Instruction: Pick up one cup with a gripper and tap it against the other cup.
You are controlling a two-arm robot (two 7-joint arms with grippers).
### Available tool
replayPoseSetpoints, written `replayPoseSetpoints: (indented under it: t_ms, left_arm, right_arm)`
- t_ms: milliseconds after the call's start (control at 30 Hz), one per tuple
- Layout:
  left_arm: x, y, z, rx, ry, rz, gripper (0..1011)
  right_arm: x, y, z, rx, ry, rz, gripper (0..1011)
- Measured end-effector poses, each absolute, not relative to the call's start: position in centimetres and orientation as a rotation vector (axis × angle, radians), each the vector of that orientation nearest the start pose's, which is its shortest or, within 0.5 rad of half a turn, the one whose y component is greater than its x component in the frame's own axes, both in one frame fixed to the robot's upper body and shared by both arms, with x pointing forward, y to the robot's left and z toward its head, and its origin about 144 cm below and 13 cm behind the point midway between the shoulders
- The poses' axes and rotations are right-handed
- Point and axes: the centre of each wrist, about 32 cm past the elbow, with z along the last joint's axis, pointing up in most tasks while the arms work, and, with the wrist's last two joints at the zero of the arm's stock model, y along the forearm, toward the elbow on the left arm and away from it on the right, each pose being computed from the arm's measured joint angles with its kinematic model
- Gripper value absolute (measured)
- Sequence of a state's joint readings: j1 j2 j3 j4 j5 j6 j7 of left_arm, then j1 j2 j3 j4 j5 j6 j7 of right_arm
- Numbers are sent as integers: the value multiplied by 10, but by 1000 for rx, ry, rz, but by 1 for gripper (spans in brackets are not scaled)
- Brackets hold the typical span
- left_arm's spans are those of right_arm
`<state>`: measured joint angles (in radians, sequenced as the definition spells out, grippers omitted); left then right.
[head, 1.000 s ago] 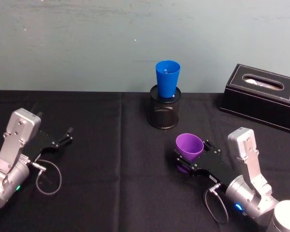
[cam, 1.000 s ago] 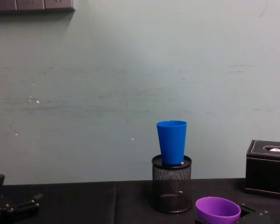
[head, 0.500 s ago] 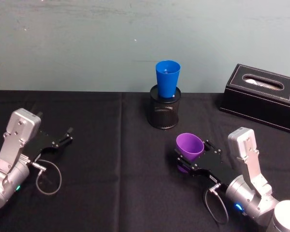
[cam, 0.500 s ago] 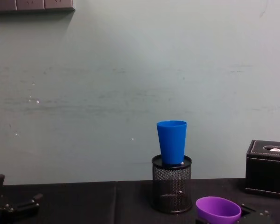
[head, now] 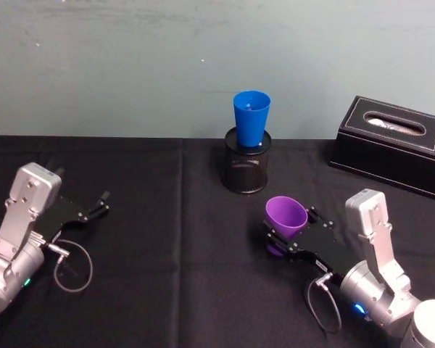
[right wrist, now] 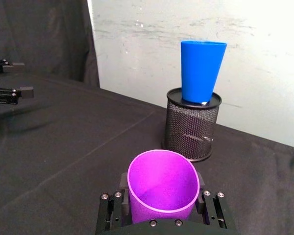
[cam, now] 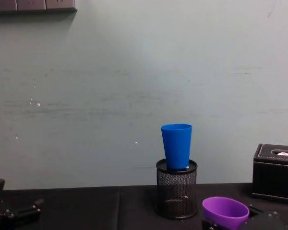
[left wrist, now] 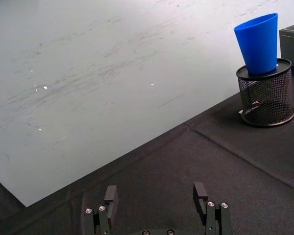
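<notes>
- Plainly, the purple cup sits between the two fingers of the right hand, which is closed on its lower wall, right of centre on the counter.
- The cup leans, its open mouth tipped to the right; the two cups are apart, with bare black cloth between them.
- In the right wrist view the purple cup's rolled rim and inside show, but its base is hidden behind the rim and the black fingers, so I cannot tell whether it touches the counter.
- In the chest view the frame's lower edge cuts off the bottom of the purple cup.
- The blue cup stands upright on a black mesh holder near the back of the counter; its narrow base rests on the holder's flat top and can be seen.
- A black tissue box lies at the back right, its far end cut off by the head view's edge; something pale shows in its top slot.
- The left hand rests low at the counter's left side, well apart from both cups; the left wrist view shows its fingers spread wide with nothing between them.
- A grey cable loops beside the left arm.
- Behind everything stands a pale, scuffed wall.
</notes>
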<state>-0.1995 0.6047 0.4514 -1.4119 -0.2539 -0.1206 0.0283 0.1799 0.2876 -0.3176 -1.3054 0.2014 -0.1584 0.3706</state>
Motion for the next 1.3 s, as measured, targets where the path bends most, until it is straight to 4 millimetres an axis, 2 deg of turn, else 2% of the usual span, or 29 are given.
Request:
replayPoseSetpoints:
  t_ms: [1300]
  left_arm:
    - [489, 310, 1140, 304, -285, 1248, 1011]
  right_arm:
    - [495, -253, 1149, -31, -135, -975, 739]
